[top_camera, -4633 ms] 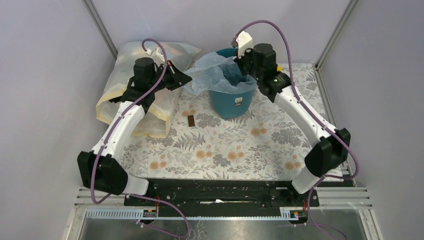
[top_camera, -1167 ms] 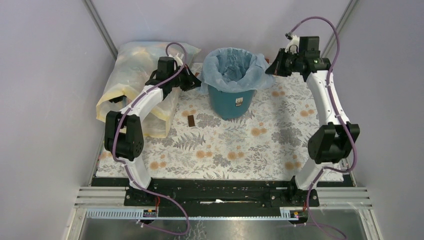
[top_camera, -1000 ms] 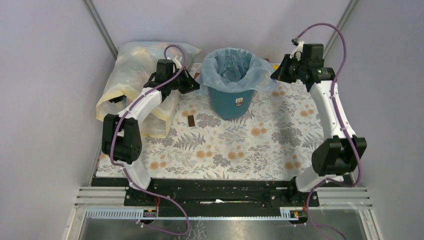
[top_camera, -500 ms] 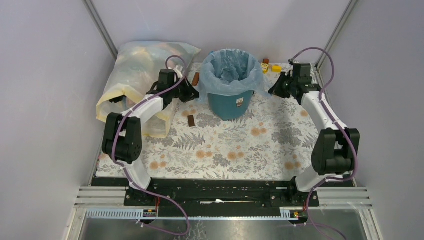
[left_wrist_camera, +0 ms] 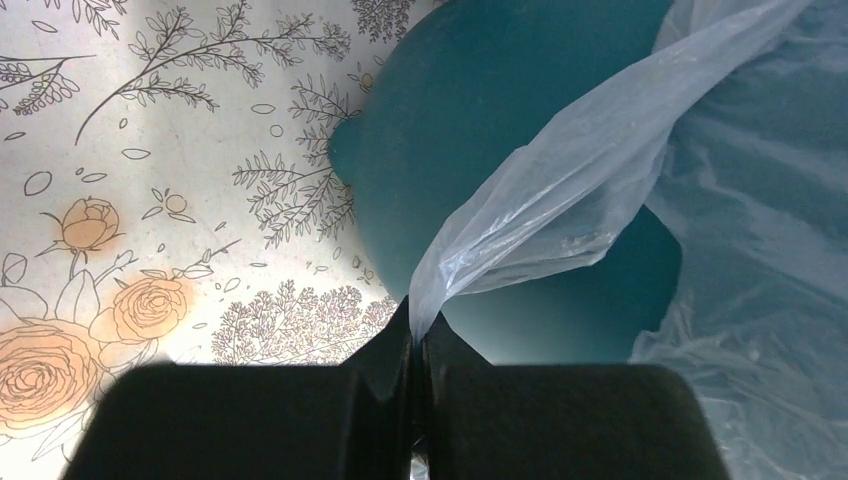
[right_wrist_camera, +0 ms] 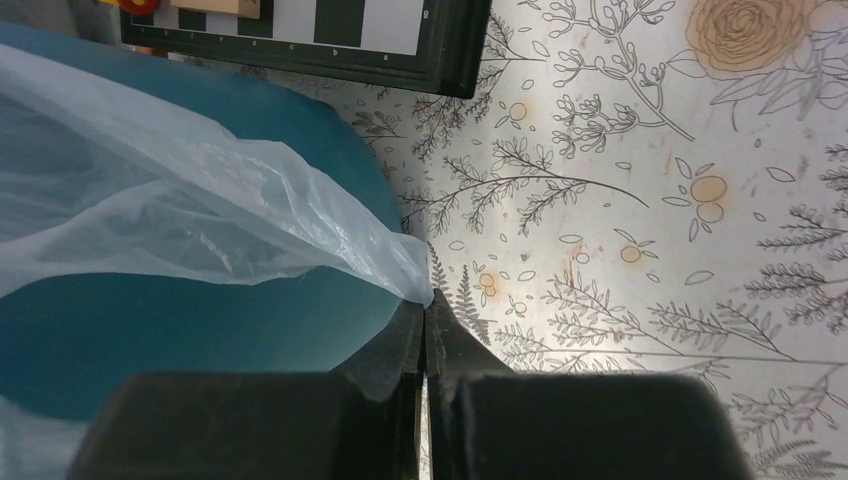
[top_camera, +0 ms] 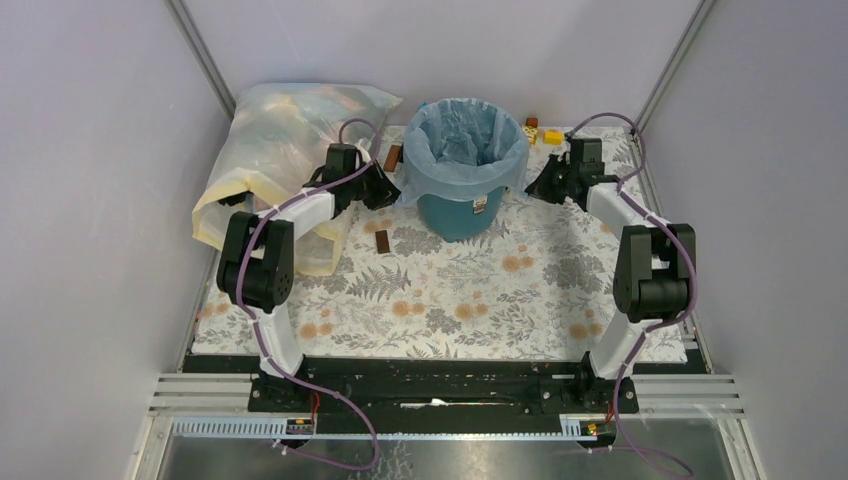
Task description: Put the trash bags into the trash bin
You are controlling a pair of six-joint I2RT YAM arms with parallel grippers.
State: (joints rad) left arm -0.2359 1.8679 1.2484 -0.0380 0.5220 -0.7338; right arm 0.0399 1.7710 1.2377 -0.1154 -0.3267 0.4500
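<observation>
The teal trash bin (top_camera: 460,212) stands at the back middle of the floral cloth. The pale blue trash bag (top_camera: 463,140) lines it, its edge folded down over the rim. My left gripper (top_camera: 392,193) is shut on the bag's left edge (left_wrist_camera: 530,215), low beside the bin's wall (left_wrist_camera: 470,130). My right gripper (top_camera: 533,186) is shut on the bag's right edge (right_wrist_camera: 200,215), low beside the bin's other side (right_wrist_camera: 200,320). Both pinch only a thin fold of plastic.
A large yellowish clear sack (top_camera: 275,150) lies at the back left, under my left arm. A dark brown block (top_camera: 383,241) lies left of the bin, another (top_camera: 393,157) behind it. Small yellow and red toys (top_camera: 545,133) sit at the back right. A black-and-white board (right_wrist_camera: 300,30) lies behind the bin.
Both grippers have come down from rim height to beside the bin's walls, pulling the bag's edges down over the rim. The bag now sits tighter round the rim.
</observation>
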